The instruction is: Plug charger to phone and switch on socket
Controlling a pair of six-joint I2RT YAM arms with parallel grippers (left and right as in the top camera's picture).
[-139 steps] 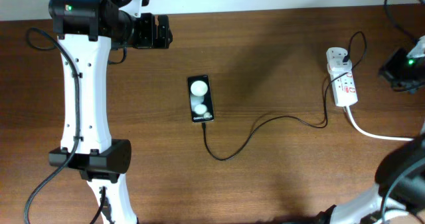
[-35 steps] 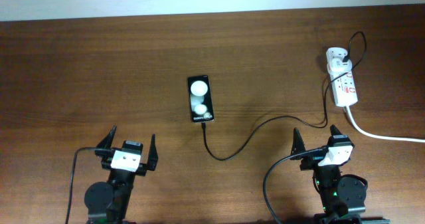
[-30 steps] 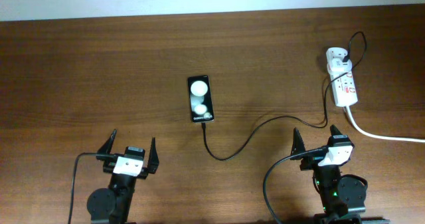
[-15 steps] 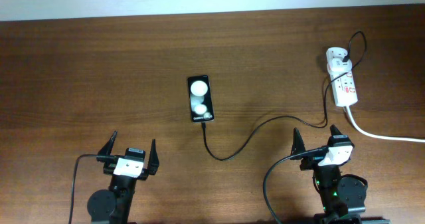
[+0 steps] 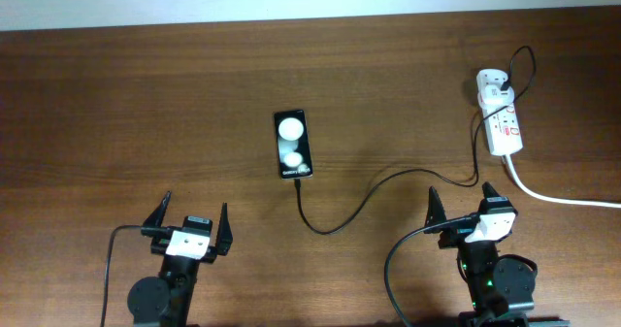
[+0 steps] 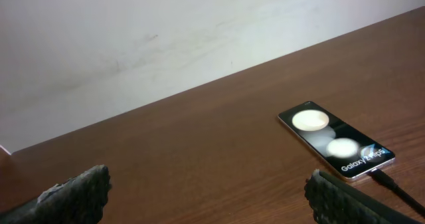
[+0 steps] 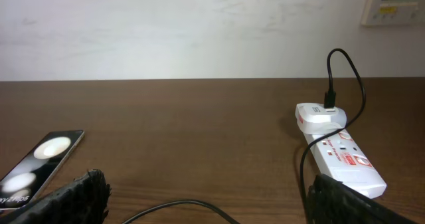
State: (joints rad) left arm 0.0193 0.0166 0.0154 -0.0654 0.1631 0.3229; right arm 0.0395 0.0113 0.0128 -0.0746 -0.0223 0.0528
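Arms have been retracted to the brown wooden table's (image 5: 146,94) near edge, parked clear: left gripper (image 5: 195,201) and right gripper (image 5: 461,191) spread, empty. Thin black charger cable (image 5: 369,193) is run from glossy black phone (image 5: 293,145), mid-table, to white power strip (image 5: 504,123), far right.

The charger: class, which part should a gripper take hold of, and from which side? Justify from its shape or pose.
Grip the plug tip, a stiff part of the charger; the cable behind it is limp. It lies flat at the lettered end of the phone, in line with it, so probably come from above, closing across its narrow sides. The open left gripper sits nearer.
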